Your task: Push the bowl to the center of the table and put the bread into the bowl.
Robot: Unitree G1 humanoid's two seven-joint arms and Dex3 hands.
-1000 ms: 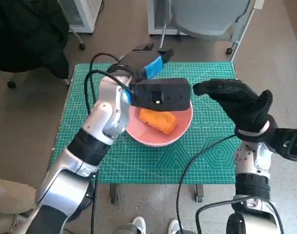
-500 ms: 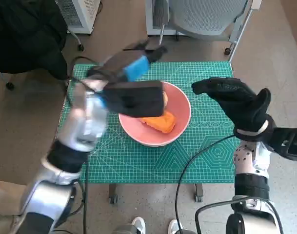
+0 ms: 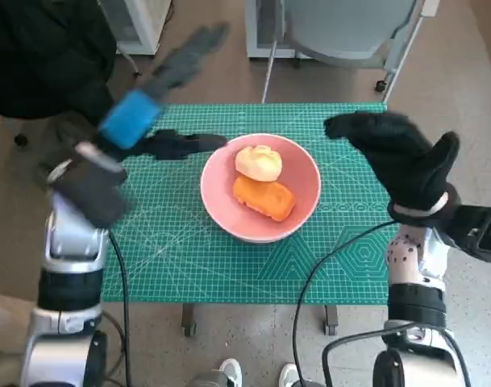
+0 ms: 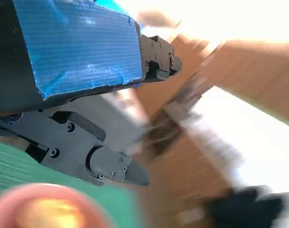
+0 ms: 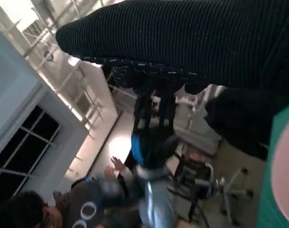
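**Left hand off the bowl, both breads inside**

Left hand point(image 3: 152, 85): a second ago over the pink bowl, now swung up and out to the table's back-left corner, motion-blurred, fingers spread, holding nothing. Green mat point(image 3: 189, 258) under everything. Bowl point(image 3: 215, 201) sits near the table's middle, carrying a pale round bun point(image 3: 259, 162) newly uncovered beside the orange bread point(image 3: 264, 198). Right hand point(image 3: 398, 157) hovers right of the bowl, fingers apart, empty, barely moved. Judgement: task looks complete.

The pink bowl point(image 3: 260, 222) looks smooth and faintly glossy. A matt green gridded mat point(image 3: 229, 258) covers the worktop. The right robot hand point(image 3: 402, 161) wears black ribbed knit; smooth blue tape point(image 4: 82, 45) covers the left robot hand point(image 3: 148, 105).
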